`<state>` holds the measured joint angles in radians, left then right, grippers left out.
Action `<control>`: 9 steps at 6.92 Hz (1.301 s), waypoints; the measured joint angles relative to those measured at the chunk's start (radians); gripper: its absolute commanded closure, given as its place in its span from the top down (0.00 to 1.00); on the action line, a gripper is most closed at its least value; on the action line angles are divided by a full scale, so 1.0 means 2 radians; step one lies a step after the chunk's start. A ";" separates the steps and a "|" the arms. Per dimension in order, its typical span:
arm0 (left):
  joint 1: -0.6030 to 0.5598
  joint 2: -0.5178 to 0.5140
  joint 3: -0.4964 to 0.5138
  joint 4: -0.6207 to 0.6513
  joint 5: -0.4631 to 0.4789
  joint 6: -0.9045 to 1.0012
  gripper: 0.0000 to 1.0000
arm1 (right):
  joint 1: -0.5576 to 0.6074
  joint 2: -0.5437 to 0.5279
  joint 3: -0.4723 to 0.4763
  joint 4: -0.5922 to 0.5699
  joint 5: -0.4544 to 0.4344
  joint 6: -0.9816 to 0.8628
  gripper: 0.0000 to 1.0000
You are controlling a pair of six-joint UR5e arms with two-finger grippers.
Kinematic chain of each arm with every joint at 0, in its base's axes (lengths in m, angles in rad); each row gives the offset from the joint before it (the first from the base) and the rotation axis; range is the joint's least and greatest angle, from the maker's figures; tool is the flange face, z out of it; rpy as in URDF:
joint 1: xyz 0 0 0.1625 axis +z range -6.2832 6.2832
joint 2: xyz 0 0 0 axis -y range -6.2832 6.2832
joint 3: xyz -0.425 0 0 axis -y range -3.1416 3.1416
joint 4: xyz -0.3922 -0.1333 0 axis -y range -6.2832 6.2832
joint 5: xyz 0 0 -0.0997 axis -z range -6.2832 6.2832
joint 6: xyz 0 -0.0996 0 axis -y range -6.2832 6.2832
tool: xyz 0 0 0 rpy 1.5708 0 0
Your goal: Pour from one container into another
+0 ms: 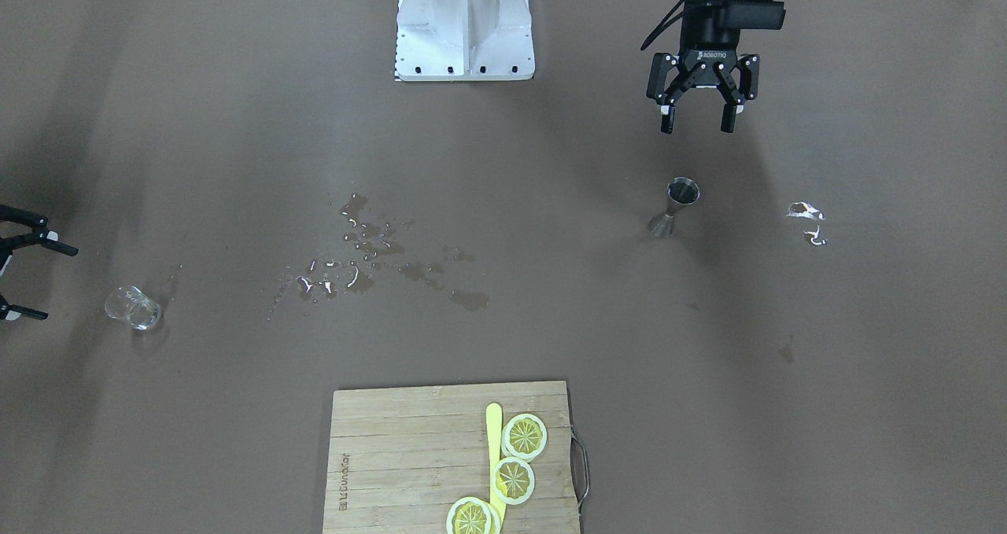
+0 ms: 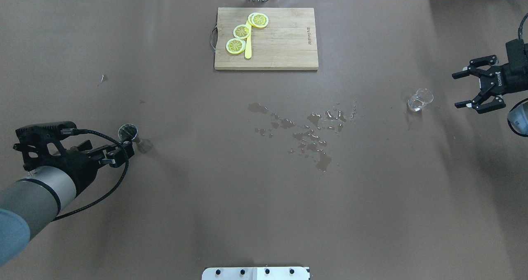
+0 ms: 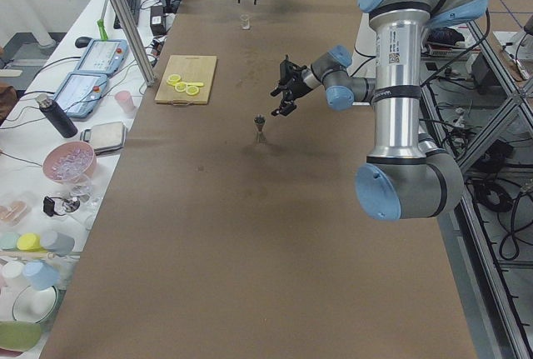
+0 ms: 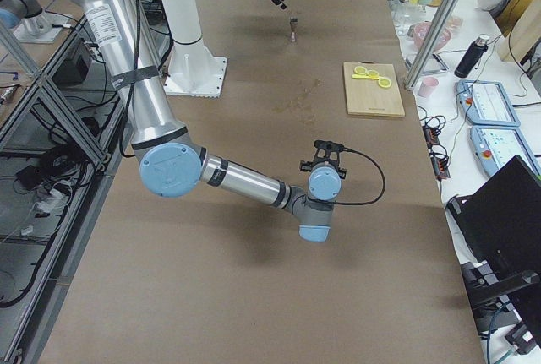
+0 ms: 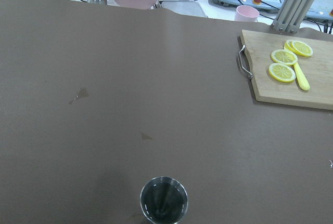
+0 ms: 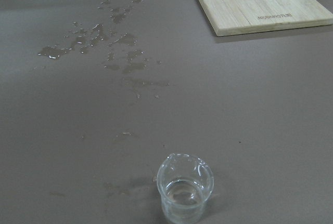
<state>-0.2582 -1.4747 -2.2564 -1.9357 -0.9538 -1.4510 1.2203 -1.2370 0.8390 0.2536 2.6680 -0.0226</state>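
A steel jigger (image 1: 678, 202) stands upright on the brown table, also in the overhead view (image 2: 128, 132) and from above in the left wrist view (image 5: 164, 199). My left gripper (image 1: 698, 125) hovers open just behind it, nothing between its fingers. A small clear glass beaker (image 2: 420, 100) stands at the other end of the table, with a little clear liquid in its bottom in the right wrist view (image 6: 185, 187). My right gripper (image 2: 457, 89) is open, a short way from the beaker and pointing at it, holding nothing.
Spilled water (image 2: 311, 135) lies in puddles mid-table. A wooden cutting board (image 2: 284, 45) with lemon slices (image 2: 241, 31) and a yellow knife sits at the far edge. Small splashes of water lie near the jigger. The robot base (image 1: 464, 23) is at the near edge.
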 measured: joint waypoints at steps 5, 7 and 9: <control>0.030 -0.003 0.081 -0.090 0.091 -0.038 0.98 | 0.000 -0.004 -0.003 0.000 0.021 -0.004 1.00; 0.047 -0.014 0.110 -0.092 0.127 -0.041 0.98 | -0.001 -0.005 -0.009 -0.007 0.021 -0.042 0.99; 0.058 -0.040 0.149 -0.092 0.158 -0.063 0.98 | -0.008 -0.005 -0.014 -0.028 0.020 -0.085 0.98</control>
<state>-0.1431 -1.5544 -1.9579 -2.1188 -0.6381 -1.5774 1.2041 -1.2466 0.8112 0.1983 2.7090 -0.1934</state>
